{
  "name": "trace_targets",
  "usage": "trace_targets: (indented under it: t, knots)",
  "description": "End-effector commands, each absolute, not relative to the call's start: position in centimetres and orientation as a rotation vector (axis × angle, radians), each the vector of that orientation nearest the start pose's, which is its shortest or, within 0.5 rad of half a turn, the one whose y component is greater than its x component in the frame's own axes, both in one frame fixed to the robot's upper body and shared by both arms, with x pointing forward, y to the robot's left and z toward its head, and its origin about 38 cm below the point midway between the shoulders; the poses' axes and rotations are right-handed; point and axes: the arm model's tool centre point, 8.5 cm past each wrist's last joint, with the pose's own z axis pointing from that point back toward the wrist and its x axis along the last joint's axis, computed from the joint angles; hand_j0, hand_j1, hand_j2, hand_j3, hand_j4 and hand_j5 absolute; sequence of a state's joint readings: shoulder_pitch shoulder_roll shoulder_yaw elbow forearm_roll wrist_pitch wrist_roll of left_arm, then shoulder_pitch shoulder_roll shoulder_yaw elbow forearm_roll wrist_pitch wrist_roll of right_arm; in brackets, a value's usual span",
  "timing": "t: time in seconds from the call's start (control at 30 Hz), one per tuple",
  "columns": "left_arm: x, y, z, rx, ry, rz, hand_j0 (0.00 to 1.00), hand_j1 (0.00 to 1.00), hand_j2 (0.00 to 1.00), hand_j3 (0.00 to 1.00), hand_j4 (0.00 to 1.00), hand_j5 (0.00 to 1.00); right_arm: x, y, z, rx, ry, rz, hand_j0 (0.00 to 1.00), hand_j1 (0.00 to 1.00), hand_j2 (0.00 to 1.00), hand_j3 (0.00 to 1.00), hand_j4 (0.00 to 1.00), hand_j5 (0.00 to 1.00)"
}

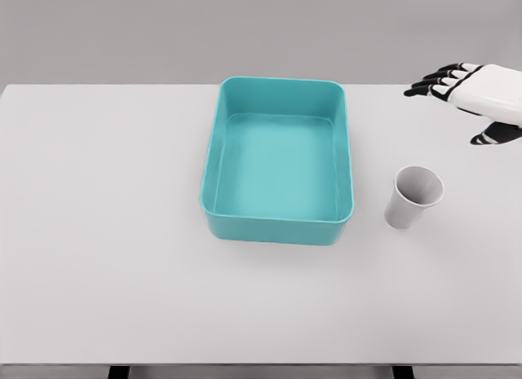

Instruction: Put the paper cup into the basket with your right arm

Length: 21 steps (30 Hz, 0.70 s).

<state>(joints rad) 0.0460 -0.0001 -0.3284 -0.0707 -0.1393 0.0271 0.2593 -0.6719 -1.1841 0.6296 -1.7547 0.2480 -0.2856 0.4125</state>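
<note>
A white paper cup (414, 197) stands upright on the white table (106, 232), just right of the teal basket (279, 226). The basket is a rectangular tub with nothing inside it. My right hand (463, 98) hovers at the far right, above and behind the cup, well apart from it. Its dark-tipped fingers (434, 81) are spread and point left, holding nothing. The left arm does not show.
The table's front edge runs along the bottom of the picture, its back edge just behind the basket. A plain grey wall lies beyond.
</note>
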Motion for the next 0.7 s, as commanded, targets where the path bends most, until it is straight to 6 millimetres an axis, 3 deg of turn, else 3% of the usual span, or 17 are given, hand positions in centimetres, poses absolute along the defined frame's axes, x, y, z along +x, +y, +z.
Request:
trace_targets:
  t: [0.0, 0.13, 0.2, 0.23, 0.3, 0.43, 0.5, 0.6, 0.67]
  knots:
    - [0.2, 28.4, -25.9, 0.329, -0.040, -0.468, 1.00, 1.00, 1.00, 1.00, 1.00, 1.00, 39.7, -35.4, 31.6, -0.715, -1.334, 1.949, 1.00, 1.00, 1.00, 1.00, 1.00, 1.00]
    - [0.2, 28.4, -25.9, 0.329, -0.039, -0.468, 1.00, 1.00, 1.00, 1.00, 1.00, 1.00, 39.5, -35.1, 31.6, -0.699, -1.362, 1.981, 1.00, 1.00, 1.00, 1.00, 1.00, 1.00]
    - [0.2, 28.4, -25.9, 0.329, -0.039, -0.468, 1.00, 1.00, 1.00, 1.00, 1.00, 1.00, 38.1, -36.6, 32.8, -0.702, -1.333, 2.071, 1.00, 1.00, 1.00, 1.00, 1.00, 1.00]
    - [0.2, 28.4, -25.9, 0.329, -0.040, -0.468, 1.00, 1.00, 1.00, 1.00, 1.00, 1.00, 37.6, -36.3, 32.3, -0.652, -1.340, 2.132, 1.00, 1.00, 1.00, 1.00, 1.00, 1.00]
    - [0.2, 28.4, -25.9, 0.329, -0.039, -0.468, 1.00, 1.00, 1.00, 1.00, 1.00, 1.00, 36.9, -37.0, 31.1, -0.567, -1.134, 2.258, 1.00, 1.00, 1.00, 1.00, 1.00, 1.00]
    - [0.2, 28.4, -25.9, 0.329, -0.039, -0.468, 1.00, 1.00, 1.00, 1.00, 1.00, 1.00, 35.6, -38.7, 32.0, -0.563, -1.065, 2.338, 1.00, 1.00, 1.00, 1.00, 1.00, 1.00]
    - [0.2, 28.4, -25.9, 0.329, -0.040, -0.468, 1.00, 1.00, 1.00, 1.00, 1.00, 1.00, 35.7, -38.4, 32.4, -0.571, -1.088, 2.336, 1.00, 1.00, 1.00, 1.00, 1.00, 1.00]
    - [0.2, 28.4, -25.9, 0.329, -0.039, -0.468, 1.00, 1.00, 1.00, 1.00, 1.00, 1.00, 36.9, -38.7, 35.2, -0.659, -1.155, 2.154, 1.00, 1.00, 1.00, 1.00, 1.00, 1.00]
    - [0.2, 28.4, -25.9, 0.329, -0.039, -0.468, 1.00, 1.00, 1.00, 1.00, 1.00, 1.00, 37.5, -37.5, 34.3, -0.628, -1.192, 2.138, 1.00, 1.00, 1.00, 1.00, 1.00, 1.00]
